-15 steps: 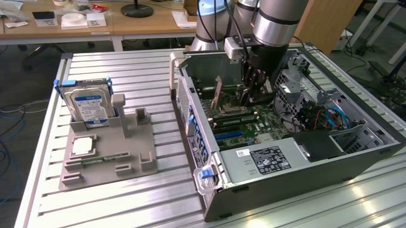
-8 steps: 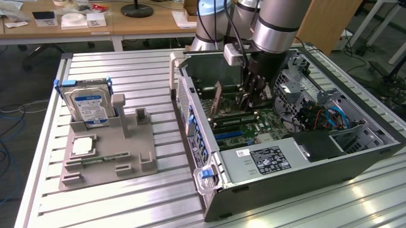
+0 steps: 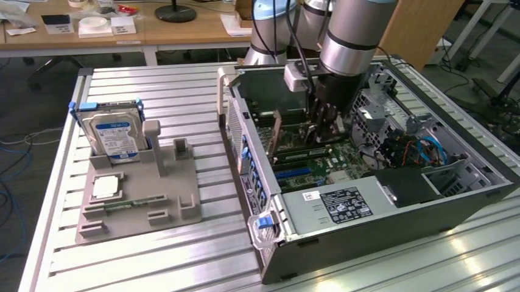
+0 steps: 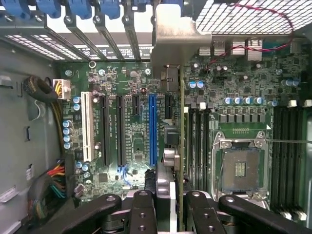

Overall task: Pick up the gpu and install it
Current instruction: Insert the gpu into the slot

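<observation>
The gpu (image 4: pixel 181 131) appears edge-on in the wrist view as a thin dark card, with its silvery end bracket (image 4: pixel 170 44) up against the case's rear slot openings. My gripper (image 4: pixel 179 207) is shut on it, one black finger on each side of the card. The card hangs over the motherboard (image 4: pixel 136 146), just beside the long blue slot (image 4: pixel 152 129) and a short black slot. In the exterior view my gripper (image 3: pixel 325 125) reaches down into the open computer case (image 3: pixel 390 182), with the gpu (image 3: pixel 279 131) standing upright near the rear wall.
A silver hard drive (image 3: pixel 114 137) stands in a grey fixture (image 3: pixel 138 194) at the exterior view's left, with a chip (image 3: pixel 106 185) and a green memory stick (image 3: pixel 122 204). Inside the case are the power supply (image 3: pixel 341 204), CPU socket (image 4: pixel 241 168) and cable bundles (image 4: pixel 48 180).
</observation>
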Action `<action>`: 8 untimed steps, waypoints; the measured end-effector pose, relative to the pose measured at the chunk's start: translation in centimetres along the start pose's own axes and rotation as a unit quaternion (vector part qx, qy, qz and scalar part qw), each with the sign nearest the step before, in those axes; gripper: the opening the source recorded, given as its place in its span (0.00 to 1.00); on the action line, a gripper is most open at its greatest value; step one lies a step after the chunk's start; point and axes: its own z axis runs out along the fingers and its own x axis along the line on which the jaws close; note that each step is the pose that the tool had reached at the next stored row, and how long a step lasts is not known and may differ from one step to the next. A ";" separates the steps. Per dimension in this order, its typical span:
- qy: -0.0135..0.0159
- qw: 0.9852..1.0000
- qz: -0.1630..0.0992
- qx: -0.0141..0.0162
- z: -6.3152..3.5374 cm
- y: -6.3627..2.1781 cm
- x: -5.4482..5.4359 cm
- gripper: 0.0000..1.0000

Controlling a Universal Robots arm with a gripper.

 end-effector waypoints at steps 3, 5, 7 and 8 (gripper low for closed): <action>0.000 1.000 0.000 0.000 0.39 0.19 0.2 0.28; 0.000 1.000 0.000 0.000 0.67 0.46 0.2 0.28; 0.000 1.000 0.000 0.000 1.04 0.66 0.3 0.28; 0.000 1.000 0.000 0.000 1.22 0.71 0.3 0.28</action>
